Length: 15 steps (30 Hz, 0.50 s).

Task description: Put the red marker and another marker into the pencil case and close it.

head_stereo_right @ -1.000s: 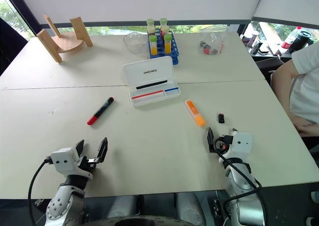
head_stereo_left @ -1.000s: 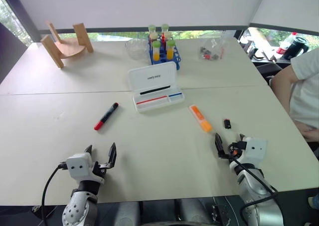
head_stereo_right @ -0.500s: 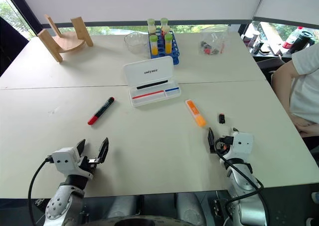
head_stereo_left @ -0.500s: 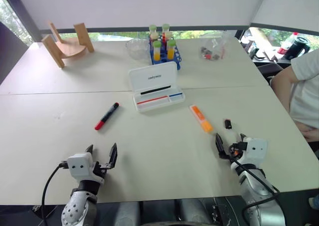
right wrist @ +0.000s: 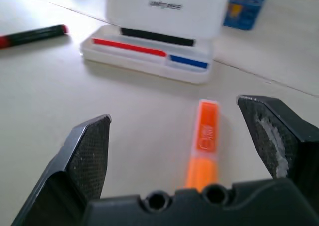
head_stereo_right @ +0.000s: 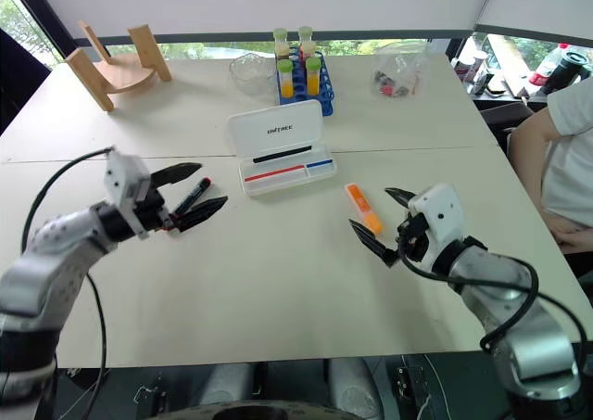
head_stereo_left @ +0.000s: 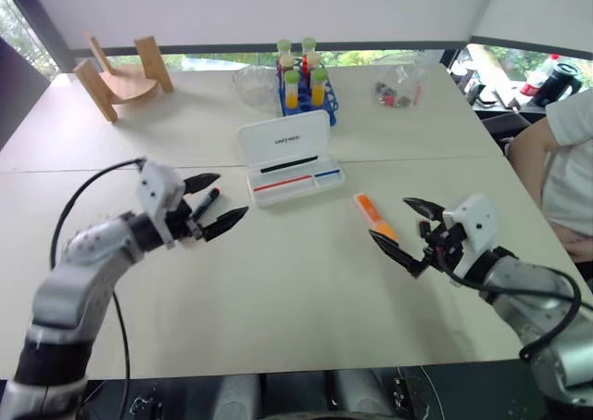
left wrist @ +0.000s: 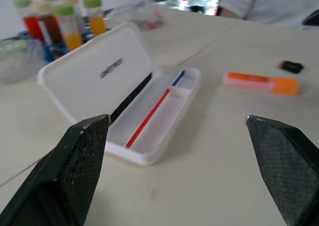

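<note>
Both arms are now raised from the tabletop edge toward the markers.
Left end effector [head_stereo_left: 215, 207] gapes over the red marker [head_stereo_left: 206, 203]; right end effector [head_stereo_left: 405, 228] gapes beside the orange marker [head_stereo_left: 374, 218], both still outside the open pencil case [head_stereo_left: 289, 159].

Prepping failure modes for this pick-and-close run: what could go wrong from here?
1. The left gripper, open, hangs right over the red marker; a skewed descent could roll the slim marker away.
2. The open pencil case already holds red, blue and black items; added markers may keep the lid from closing.
3. The right gripper, open, could nudge the orange marker away.
</note>
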Motion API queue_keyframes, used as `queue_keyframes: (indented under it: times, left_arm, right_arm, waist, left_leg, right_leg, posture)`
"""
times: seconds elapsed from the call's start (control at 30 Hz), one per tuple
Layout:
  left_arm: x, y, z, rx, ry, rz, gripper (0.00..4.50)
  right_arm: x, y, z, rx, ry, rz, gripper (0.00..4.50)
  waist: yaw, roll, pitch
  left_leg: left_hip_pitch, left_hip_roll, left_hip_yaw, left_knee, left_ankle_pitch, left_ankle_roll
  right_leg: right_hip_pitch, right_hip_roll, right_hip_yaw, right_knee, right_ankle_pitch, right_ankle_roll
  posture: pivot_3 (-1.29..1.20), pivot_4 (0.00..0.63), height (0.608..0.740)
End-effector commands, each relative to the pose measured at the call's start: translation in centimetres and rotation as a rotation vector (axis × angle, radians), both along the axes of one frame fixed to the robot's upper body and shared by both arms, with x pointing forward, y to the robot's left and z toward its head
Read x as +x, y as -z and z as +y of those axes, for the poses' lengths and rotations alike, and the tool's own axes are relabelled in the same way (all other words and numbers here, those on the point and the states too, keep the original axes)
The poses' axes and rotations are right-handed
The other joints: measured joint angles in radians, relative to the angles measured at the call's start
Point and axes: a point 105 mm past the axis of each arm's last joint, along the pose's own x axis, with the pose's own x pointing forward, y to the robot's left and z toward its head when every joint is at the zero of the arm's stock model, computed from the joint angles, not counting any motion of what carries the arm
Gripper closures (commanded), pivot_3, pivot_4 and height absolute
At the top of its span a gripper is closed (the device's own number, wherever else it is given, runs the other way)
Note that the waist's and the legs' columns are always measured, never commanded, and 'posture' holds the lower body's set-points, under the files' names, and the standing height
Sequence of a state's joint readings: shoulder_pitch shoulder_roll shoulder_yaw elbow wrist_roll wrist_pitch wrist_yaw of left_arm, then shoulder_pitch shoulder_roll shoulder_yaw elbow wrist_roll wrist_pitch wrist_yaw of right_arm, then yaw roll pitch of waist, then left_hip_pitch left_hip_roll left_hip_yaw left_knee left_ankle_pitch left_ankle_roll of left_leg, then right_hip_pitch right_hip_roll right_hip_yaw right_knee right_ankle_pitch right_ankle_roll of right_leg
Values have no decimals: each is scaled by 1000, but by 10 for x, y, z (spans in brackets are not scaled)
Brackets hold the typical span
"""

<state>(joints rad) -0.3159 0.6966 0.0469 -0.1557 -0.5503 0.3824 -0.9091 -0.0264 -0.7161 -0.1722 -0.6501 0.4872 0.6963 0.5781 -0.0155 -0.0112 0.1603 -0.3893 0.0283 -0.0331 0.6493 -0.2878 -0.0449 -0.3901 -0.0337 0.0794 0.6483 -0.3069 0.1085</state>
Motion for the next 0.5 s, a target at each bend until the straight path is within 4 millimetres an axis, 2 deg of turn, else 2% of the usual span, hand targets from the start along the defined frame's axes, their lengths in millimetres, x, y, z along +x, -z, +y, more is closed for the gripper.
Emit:
queue_keyframes:
  times: [0.03, 0.23, 0.3, 0.5]
  left_arm:
    - [14, 16, -17, 86, 163, 55, 20]
    - [47, 36, -36, 180, 264, 75, 20]
    - [57, 43, -48, 203, 285, 86, 20]
    - [76, 65, -63, 297, 263, 81, 20]
  right_arm:
    - [-2, -16, 3, -26, -92, 35, 0]
    - [5, -34, -2, -62, -111, 14, 0]
    - [7, -40, -3, -63, -101, -5, 0]
    - [7, -43, -6, -75, -65, -41, 0]
  waist:
    - [3, 0, 1]
    - [0, -3, 4]
    - [1, -3, 5]
    - [2, -3, 5]
  left_leg:
    - [-1, 0, 0, 0, 0, 0]
    - [-4, 1, -1, -1, -2, 3]
    - [-5, 2, -1, -1, -2, 3]
    - [-5, 2, -1, 1, -2, 3]
  right_leg:
    - [-1, 0, 0, 0, 0, 0]
    - [-4, 1, -1, -1, 0, 0]
    - [-5, 2, 0, -1, 0, 0]
    - [-5, 3, 0, 1, 0, 0]
  posture:
    - [0, 150, 740]
    - [0, 150, 740]
    - [0, 150, 740]
    - [0, 150, 740]
